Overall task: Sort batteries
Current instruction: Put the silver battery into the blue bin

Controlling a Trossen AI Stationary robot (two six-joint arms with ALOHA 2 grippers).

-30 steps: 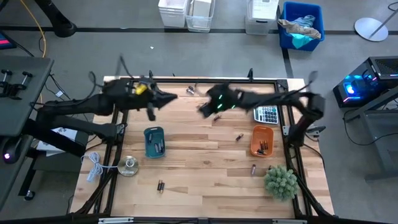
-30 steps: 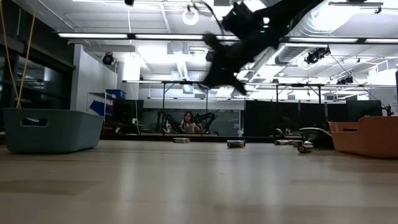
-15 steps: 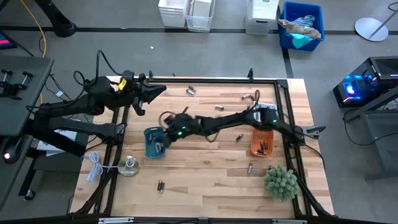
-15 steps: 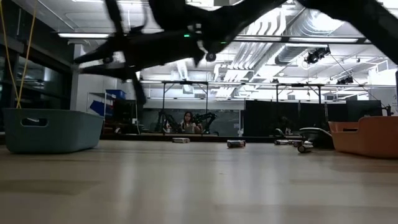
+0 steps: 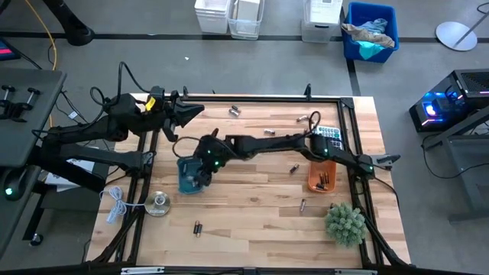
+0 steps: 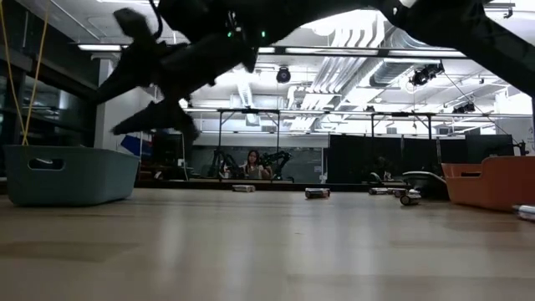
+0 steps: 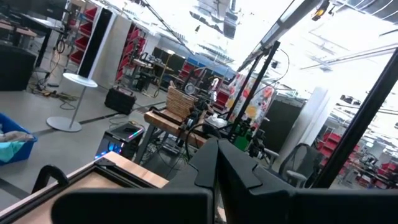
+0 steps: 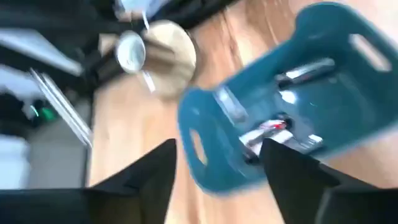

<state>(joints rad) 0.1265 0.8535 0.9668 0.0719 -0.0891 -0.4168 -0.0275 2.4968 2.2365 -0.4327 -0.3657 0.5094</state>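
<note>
My right gripper, fingers spread wide, is hovering over the blue tray; batteries are lying inside it. My left gripper is idling shut near the table's far-left edge. Bare wood is lying open mid-table. No legible writing.

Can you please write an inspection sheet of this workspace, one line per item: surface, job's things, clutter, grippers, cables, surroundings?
Surface: wooden table, black frame around it.
Job's things: batteries in the blue tray; some in the orange tray; loose batteries scattered on the wood.
Clutter: calculator, green plant, round wooden disc with a metal piece.
Grippers: right gripper above the blue tray, fingers open; left gripper shut, raised at the table's far left corner.
Cables: white cable at the left edge.
Surroundings: blue bin and white bins on the floor.
</note>
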